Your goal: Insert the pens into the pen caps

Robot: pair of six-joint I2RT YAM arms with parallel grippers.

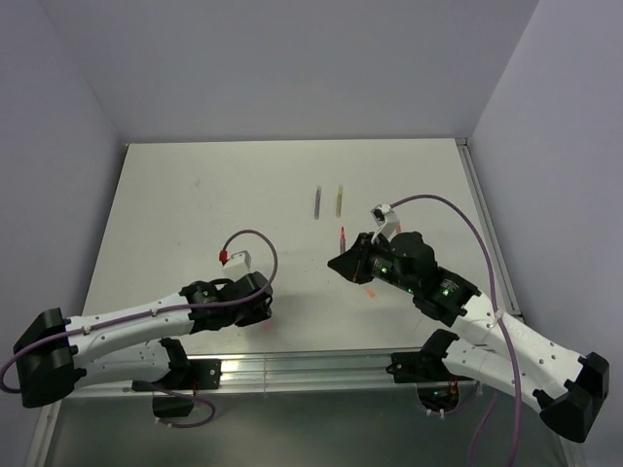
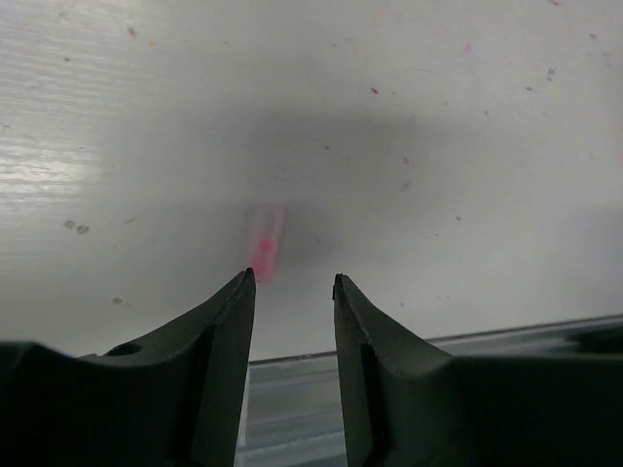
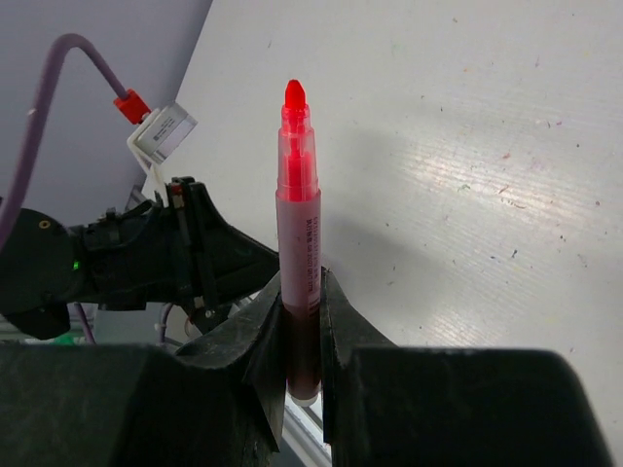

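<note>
Two arms reach onto the white counter (image 1: 185, 204) from its near edge.

Left side: the left hand (image 1: 261, 309) sits low over the near part of the counter, pointed down at the surface. In its wrist view the left hand (image 2: 292, 282) stands open, two dark fingers (image 2: 219, 341) apart, with nothing between them. A pink pen cap (image 2: 265, 243) lies flat on the counter just beyond the tip of the finger on the left of that view. It is blurred, a short stubby pink piece, not touching either finger. From above the same cap shows only as a faint pink spot (image 1: 268, 326) at the hand's near side.

Middle, farther back: two pens lie side by side on the open counter, close together and roughly parallel, pointing away from the arms. The dark grey-purple pen (image 1: 318, 201) is on the left and the yellow pen (image 1: 339, 199) on the right. Both lie well apart from either hand.

Right side: the right hand (image 1: 341, 261) is closed on the pink-red pen (image 1: 343, 236). In the wrist view the right hand (image 3: 302, 292) pinches the pen's lower barrel. The pen (image 3: 299, 233) stands upright out of the grip, uncapped, bright red tip at the top and its butt end showing below the fingers. The left arm (image 3: 127, 258) shows dark in the background of that view.

An orange speck (image 1: 370, 291) sits on the counter beside the right arm; it is too small to tell what it is.
</note>
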